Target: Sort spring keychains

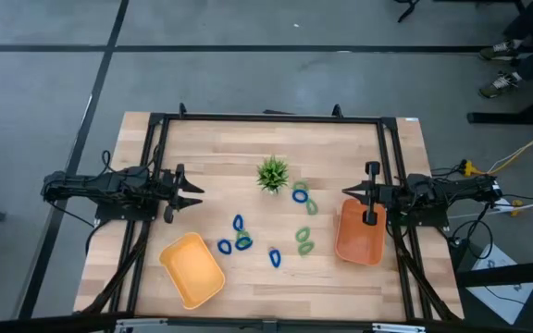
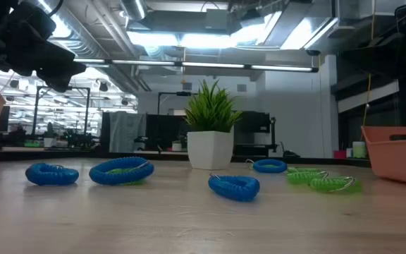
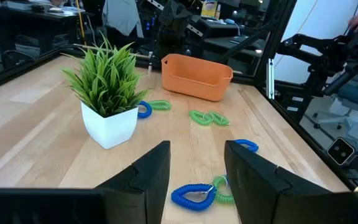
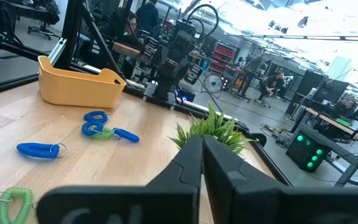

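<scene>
The left tool (image 1: 195, 192) sits at the left side of the desk (image 1: 211, 148). Its two fingers (image 3: 146, 174) are spread apart, and there is nothing between them. It touches nothing.

The right tool (image 1: 348, 192) sits at the right side of the desk, just above the orange tray (image 1: 359, 233). Its fingers (image 4: 191, 163) are pressed together. It holds nothing.

The spring keychains are all lying on the desk between the two arms. A blue one (image 1: 299, 194) and two green ones (image 1: 311, 207) lie just beside the little green plant (image 1: 273, 173) in its white pot. Two more green ones (image 1: 303, 240) lie close together near the orange tray. One blue ring (image 1: 275, 257) lies alone near the front middle of the desk. Three more blue ones (image 1: 238, 223) lie near the yellow tray (image 1: 192, 270), and one of them is touching a green ring (image 1: 244, 242).

Both trays have no keychains in them. The yellow tray is at the front left, and the orange tray is at the front right.
</scene>
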`<action>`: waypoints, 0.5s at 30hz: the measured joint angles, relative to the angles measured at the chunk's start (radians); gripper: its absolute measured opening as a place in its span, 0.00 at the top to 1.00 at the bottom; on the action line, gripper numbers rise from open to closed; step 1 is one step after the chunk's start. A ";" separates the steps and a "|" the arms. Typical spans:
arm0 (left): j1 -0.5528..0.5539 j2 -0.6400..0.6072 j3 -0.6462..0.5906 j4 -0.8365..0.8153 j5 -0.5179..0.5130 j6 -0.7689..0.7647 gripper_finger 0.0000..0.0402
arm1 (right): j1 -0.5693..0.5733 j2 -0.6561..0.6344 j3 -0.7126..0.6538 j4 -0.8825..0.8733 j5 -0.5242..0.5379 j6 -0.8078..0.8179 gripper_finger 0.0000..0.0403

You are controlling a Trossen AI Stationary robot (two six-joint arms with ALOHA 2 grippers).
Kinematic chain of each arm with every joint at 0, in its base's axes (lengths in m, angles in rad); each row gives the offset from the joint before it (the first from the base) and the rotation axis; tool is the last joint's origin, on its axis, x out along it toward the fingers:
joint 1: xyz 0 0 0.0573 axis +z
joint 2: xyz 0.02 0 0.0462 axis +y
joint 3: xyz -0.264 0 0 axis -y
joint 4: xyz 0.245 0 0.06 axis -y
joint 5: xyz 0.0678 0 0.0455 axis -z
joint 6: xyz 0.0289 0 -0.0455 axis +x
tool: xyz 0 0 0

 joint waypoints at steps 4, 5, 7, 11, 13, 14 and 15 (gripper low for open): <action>0.000 0.000 0.000 0.000 0.000 0.000 0.63 | 0.000 0.000 0.000 0.000 0.000 0.000 0.96; 0.000 0.000 0.000 0.000 0.000 0.000 0.63 | 0.000 0.000 0.000 0.000 0.000 0.000 0.96; 0.000 0.000 0.000 0.000 0.000 0.000 0.63 | 0.000 0.000 0.007 -0.009 0.000 0.000 0.96; 0.000 0.000 0.000 0.000 0.000 0.000 0.63 | 0.000 0.032 0.103 -0.147 0.000 0.000 0.96; 0.000 0.000 0.000 0.000 0.000 0.000 0.63 | 0.000 0.075 0.171 -0.257 0.005 -0.002 0.96; 0.000 0.000 0.000 0.000 0.000 0.000 0.63 | 0.000 0.105 0.207 -0.306 0.023 -0.006 0.96; 0.000 0.000 0.000 0.000 0.000 0.000 0.63 | 0.000 0.137 0.242 -0.351 0.042 -0.005 0.96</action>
